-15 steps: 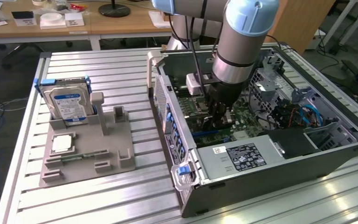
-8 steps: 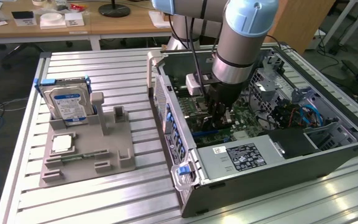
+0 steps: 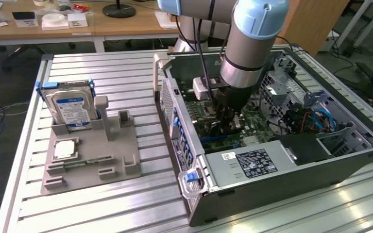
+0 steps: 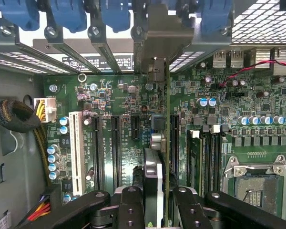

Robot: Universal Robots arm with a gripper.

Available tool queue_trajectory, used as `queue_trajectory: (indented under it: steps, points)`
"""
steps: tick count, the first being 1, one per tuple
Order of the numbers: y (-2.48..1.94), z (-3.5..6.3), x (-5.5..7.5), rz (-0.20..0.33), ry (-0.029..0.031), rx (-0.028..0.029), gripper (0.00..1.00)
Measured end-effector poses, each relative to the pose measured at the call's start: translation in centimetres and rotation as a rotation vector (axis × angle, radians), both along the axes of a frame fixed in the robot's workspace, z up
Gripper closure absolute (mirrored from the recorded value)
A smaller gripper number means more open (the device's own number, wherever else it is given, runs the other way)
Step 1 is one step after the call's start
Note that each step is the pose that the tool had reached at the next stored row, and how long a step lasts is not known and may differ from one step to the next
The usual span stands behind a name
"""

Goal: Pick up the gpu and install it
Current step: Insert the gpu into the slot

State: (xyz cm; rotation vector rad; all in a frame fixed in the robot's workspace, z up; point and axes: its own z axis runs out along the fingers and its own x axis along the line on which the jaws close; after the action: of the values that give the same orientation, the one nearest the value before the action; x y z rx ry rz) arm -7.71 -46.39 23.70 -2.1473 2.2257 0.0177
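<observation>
- gripper (image 4: 155, 202) down inside the open pc case (image 3: 271, 189), jaws clamped on the gpu (image 4: 152, 174), one finger (image 4: 131, 205) on each flat side of it
- in the exterior view the gripper (image 3: 228, 119) sits low over the board, with the arm coming in from above
- gpu is seen edge-on in the wrist view, a thin dark slab running from between the fingers out to the case's rear wall
- its silver bracket (image 4: 157, 33) stands at the rear slot openings, beside the blue clips (image 4: 69, 14)
- card stands upright over the green motherboard (image 4: 114, 95), lined up along the expansion slots; can't tell if it is seated in a slot
- black slots (image 4: 115, 143) and white slot (image 4: 76, 148) lie bare to one side of the card, the cpu socket (image 4: 257, 183) to the other
- power supply (image 3: 258, 162) at the near end of the case
- grey holder (image 3: 89, 155) on the slatted table (image 3: 109, 73), at the exterior view's left, well apart from the case
- hard drive (image 3: 70, 109) upright in the holder, small silver chip (image 3: 65, 149) flat in front of it
</observation>
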Motion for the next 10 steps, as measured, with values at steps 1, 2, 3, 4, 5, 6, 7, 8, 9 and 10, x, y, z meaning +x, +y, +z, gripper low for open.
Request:
queue_trajectory:
  steps: [1, 2, 3, 4, 5, 6, 7, 8, 9, 10]
  points:
    - [0.0, -0.07, 0.0, 0.0, 0.0002, 0.0, 0.72]
    - [0.0, -0.15, -0.01, 0.0, 0.0006, -0.0002, 0.72]
    - [0.0, -0.23, -0.01, 0.0, 0.0012, -0.0002, 0.72]
    - [0.0, -0.32, -0.01, 0.0, 0.0018, -0.0001, 0.72]
    - [0.0, -0.39, -0.01, 0.0, 0.0023, -0.0002, 0.72]
    - [0.0, -0.45, -0.01, 0.0, 0.0028, -0.0003, 0.72]
    - [0.0, -0.5, -0.01, 0.0, 0.0032, -0.0002, 0.72]
    - [-0.01, -0.55, -0.01, 0.0, 0.0036, -0.0002, 0.72]
    - [-0.01, -0.59, -0.01, 0.0, 0.0039, -0.0002, 0.72]
    - [-0.01, -0.62, -0.01, 0.0, 0.0044, -0.0004, 0.72]
